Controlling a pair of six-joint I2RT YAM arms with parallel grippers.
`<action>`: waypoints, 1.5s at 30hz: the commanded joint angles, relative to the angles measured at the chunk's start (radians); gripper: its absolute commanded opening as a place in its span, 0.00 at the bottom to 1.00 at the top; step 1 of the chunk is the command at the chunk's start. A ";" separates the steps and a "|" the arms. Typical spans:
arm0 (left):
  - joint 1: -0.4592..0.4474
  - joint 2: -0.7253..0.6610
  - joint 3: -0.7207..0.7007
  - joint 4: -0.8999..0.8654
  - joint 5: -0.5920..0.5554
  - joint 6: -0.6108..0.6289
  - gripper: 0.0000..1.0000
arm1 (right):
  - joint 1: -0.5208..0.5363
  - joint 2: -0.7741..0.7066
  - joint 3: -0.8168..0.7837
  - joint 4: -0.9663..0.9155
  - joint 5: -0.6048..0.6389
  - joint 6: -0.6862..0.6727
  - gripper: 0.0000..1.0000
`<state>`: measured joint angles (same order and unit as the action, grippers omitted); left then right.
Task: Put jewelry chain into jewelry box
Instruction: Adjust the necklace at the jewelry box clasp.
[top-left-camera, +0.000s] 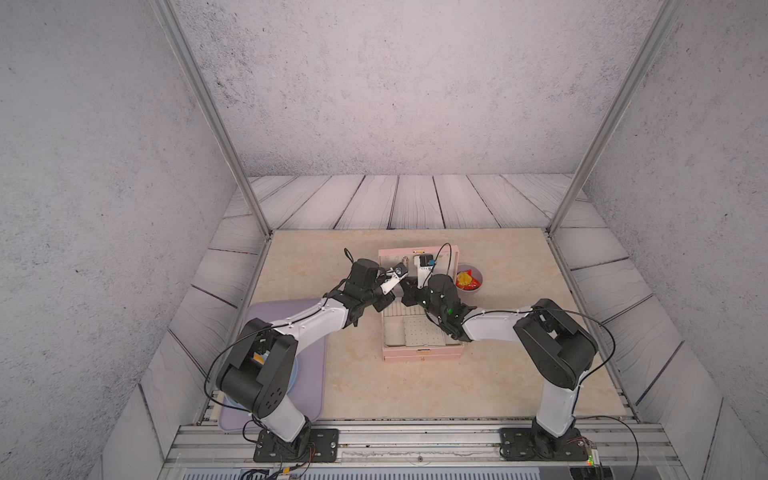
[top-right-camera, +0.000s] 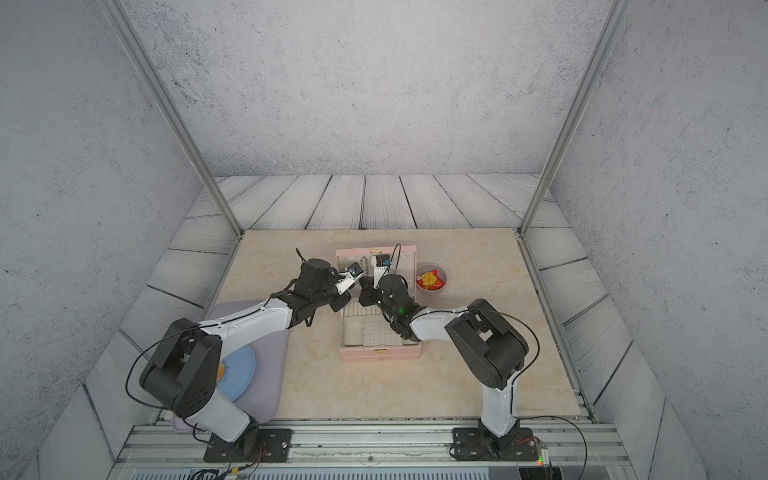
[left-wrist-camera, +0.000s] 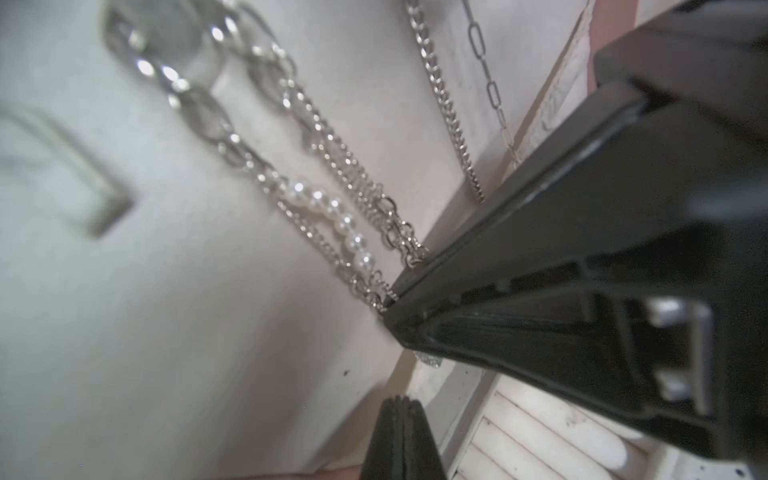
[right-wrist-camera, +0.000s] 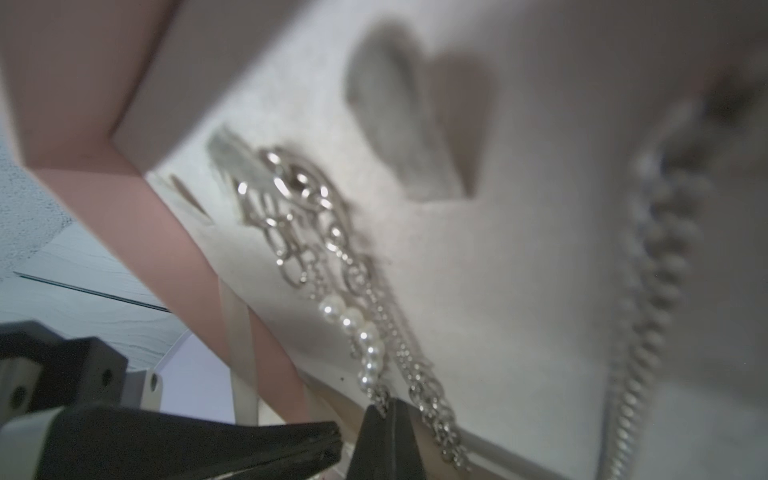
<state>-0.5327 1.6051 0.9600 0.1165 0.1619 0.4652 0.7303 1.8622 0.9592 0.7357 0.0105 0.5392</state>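
The right gripper (right-wrist-camera: 385, 409) pinches jewelry chain (right-wrist-camera: 353, 320) hanging in jewelry box (right-wrist-camera: 133, 224) lid; left gripper (right-wrist-camera: 336, 440), fingers (right-wrist-camera: 216, 449) pressed together, sits beside.

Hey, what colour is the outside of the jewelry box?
Pale pink; the jewelry box front wall shows it best in a top view.

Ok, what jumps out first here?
The pale pink hinged jewelry box stands open in the middle. A chunky silvery link chain with pearls hangs in its raised lid, lower end pinched in the right gripper's shut fingers. A small grey bowl of red and yellow packets sits beside the box.
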 joint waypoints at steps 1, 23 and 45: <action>0.002 -0.006 -0.004 -0.015 0.009 -0.013 0.00 | -0.002 -0.016 -0.020 0.010 0.025 -0.007 0.00; 0.002 0.007 0.010 0.032 -0.045 -0.081 0.00 | 0.003 -0.074 -0.117 0.030 -0.021 0.002 0.00; 0.002 0.010 0.018 0.038 -0.030 -0.112 0.00 | 0.008 -0.028 -0.076 0.013 -0.031 -0.004 0.00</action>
<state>-0.5331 1.6070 0.9600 0.1471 0.1318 0.3679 0.7330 1.8160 0.8619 0.7666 -0.0090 0.5404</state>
